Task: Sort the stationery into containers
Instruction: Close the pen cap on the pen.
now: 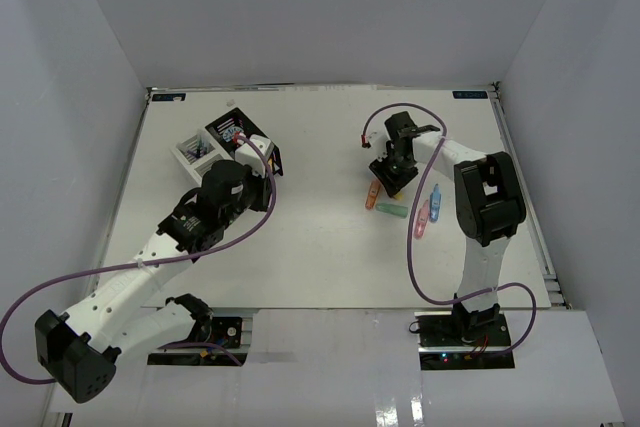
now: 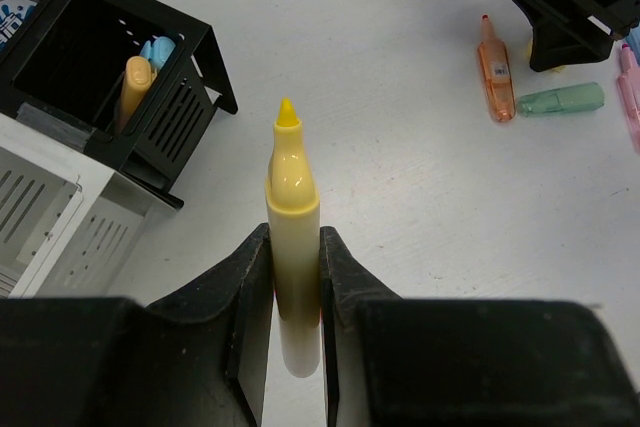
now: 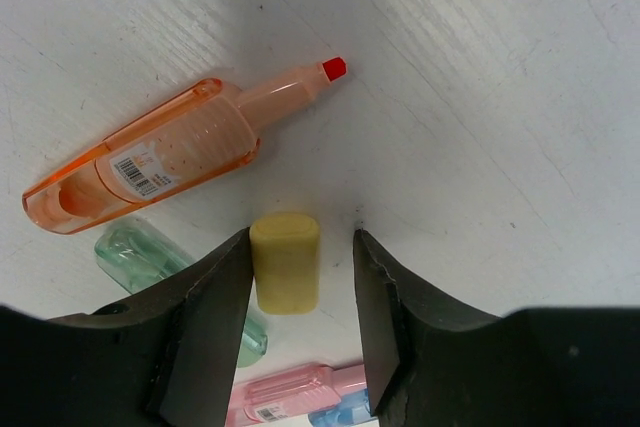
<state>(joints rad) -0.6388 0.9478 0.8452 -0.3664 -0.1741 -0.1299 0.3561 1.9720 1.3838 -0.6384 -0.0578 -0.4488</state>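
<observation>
1. Yellow highlighter (image 2: 292, 162): uncapped, tip pointing away, clamped in the left gripper (image 2: 296, 247).
2. Yellow cap (image 3: 286, 267): short and rounded, on the table between the spread fingers of the right gripper (image 3: 300, 237).
3. Orange highlighter (image 3: 150, 162): translucent, uncapped, red tip, lying flat just beside the cap.
4. Green highlighter (image 3: 125, 247): translucent, lying flat near the orange one's rear end.
5. Pink highlighter (image 3: 290, 392) and blue highlighter (image 3: 345, 409): lying side by side, near the green.
6. Black containers (image 2: 195, 97): tall, slatted; pale orange highlighter (image 2: 135, 87) and light blue highlighter (image 2: 158, 50) standing in one compartment.
7. White containers (image 2: 70, 217): lower, joined to the black.
</observation>
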